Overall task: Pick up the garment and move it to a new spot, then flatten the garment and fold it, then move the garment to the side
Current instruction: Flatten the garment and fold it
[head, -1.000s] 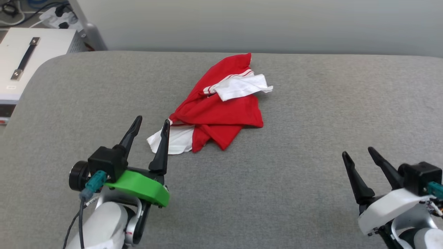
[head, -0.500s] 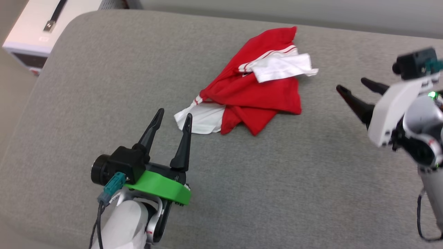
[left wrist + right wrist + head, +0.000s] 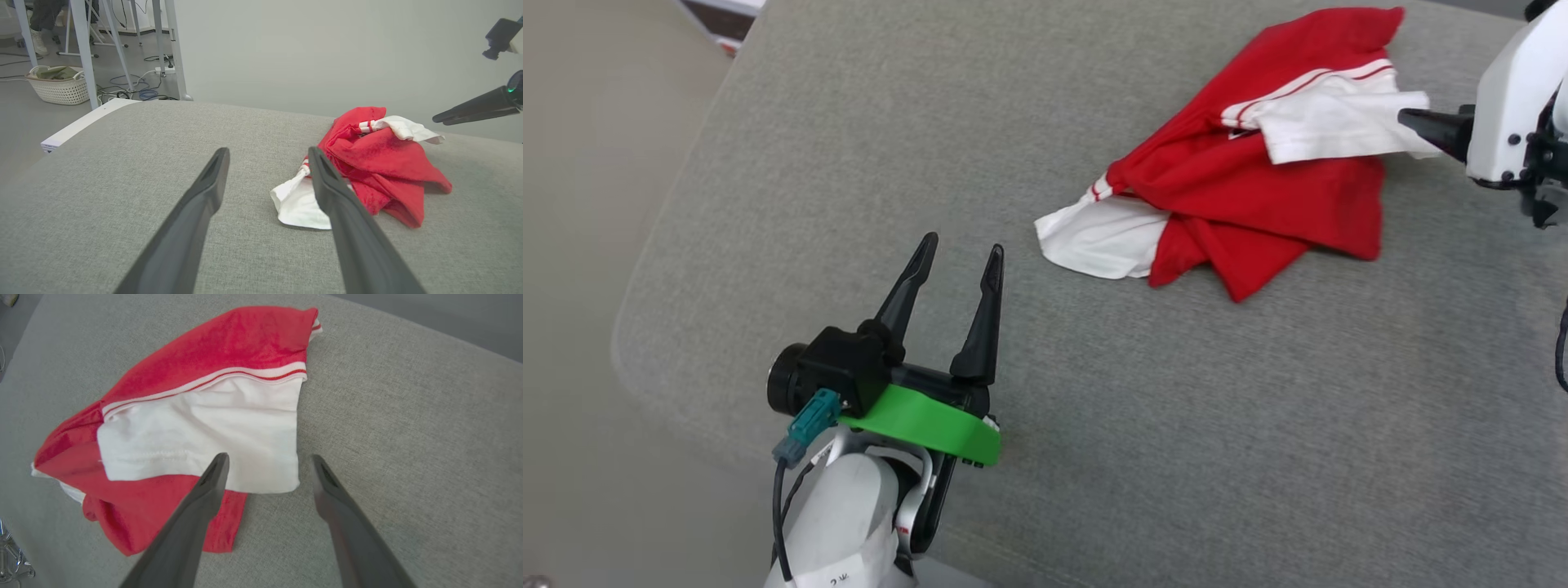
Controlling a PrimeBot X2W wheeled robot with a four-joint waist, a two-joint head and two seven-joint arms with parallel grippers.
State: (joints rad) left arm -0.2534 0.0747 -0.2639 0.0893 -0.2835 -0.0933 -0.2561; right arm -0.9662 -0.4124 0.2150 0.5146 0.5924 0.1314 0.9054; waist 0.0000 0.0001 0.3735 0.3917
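Observation:
The garment (image 3: pixel 1258 188) lies crumpled on the grey cushioned surface (image 3: pixel 1176 425): red cloth, with one white sleeve (image 3: pixel 1339 126) on top and another white sleeve (image 3: pixel 1103 237) sticking out at its near left. My left gripper (image 3: pixel 961 245) is open and empty, a short way left of that lower sleeve. In the left wrist view the left gripper (image 3: pixel 267 151) points at the garment (image 3: pixel 380 163). My right gripper (image 3: pixel 1413 122) reaches in from the right edge. In its wrist view the right gripper (image 3: pixel 269 457) hovers open over the edge of the upper white sleeve (image 3: pixel 204 437), holding nothing.
The grey surface ends in a rounded corner at the left, with bare floor (image 3: pixel 596 245) beyond. A white box (image 3: pixel 73 128) sits past the far left edge. Metal frame legs (image 3: pixel 83 49), cables and a laundry basket (image 3: pixel 59 83) stand behind, near a person's foot (image 3: pixel 39 41).
The head camera has swung down and left, shifting the whole picture. My right gripper has come up from the lower right to the garment's upper white sleeve. The left gripper has shifted a little and come lower.

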